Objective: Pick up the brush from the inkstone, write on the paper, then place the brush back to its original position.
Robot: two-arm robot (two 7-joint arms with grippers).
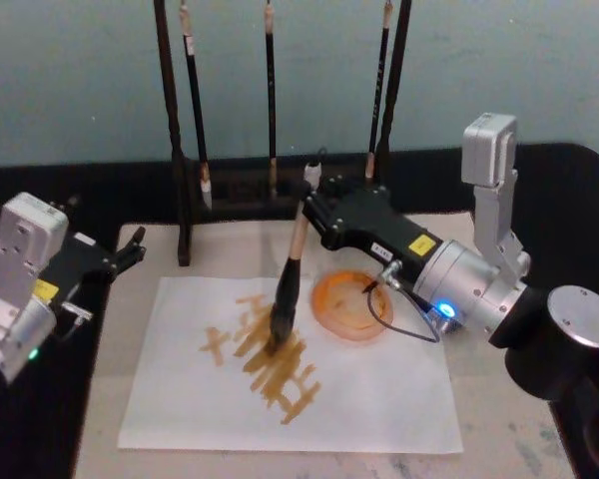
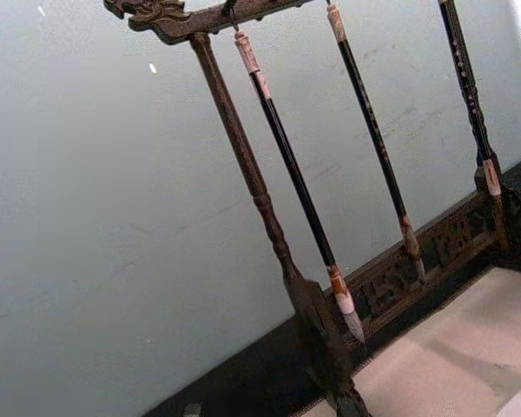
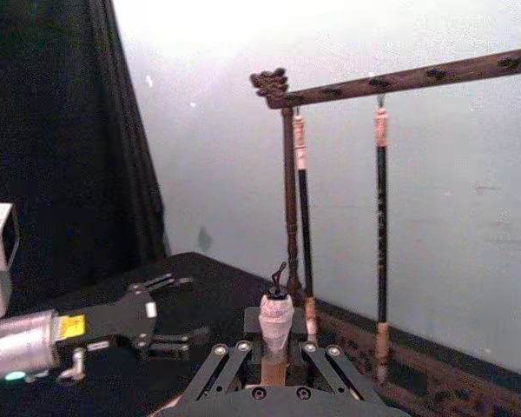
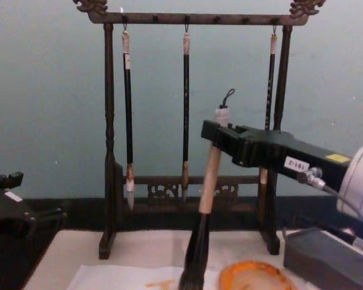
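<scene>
Right gripper (image 1: 307, 196) clamped on the brush (image 1: 290, 274), bristles touching the paper (image 1: 379, 399) mid-sheet, just beside the inkstone (image 1: 351, 305). Brush rack (image 1: 183, 200) stands behind, near the desk's (image 1: 70, 185) rear edge. Left gripper (image 1: 134, 249) idle at the left edge, fingers apart.

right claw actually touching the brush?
Touching. Chest view: right claw shut on the brush, on its tan handle below the white cap; left claw parked left of the paper.

In the chest view the bottom edge is cutting off the tip of the brush (image 4: 209, 181) and most of the inkstone (image 4: 254, 277).
</scene>
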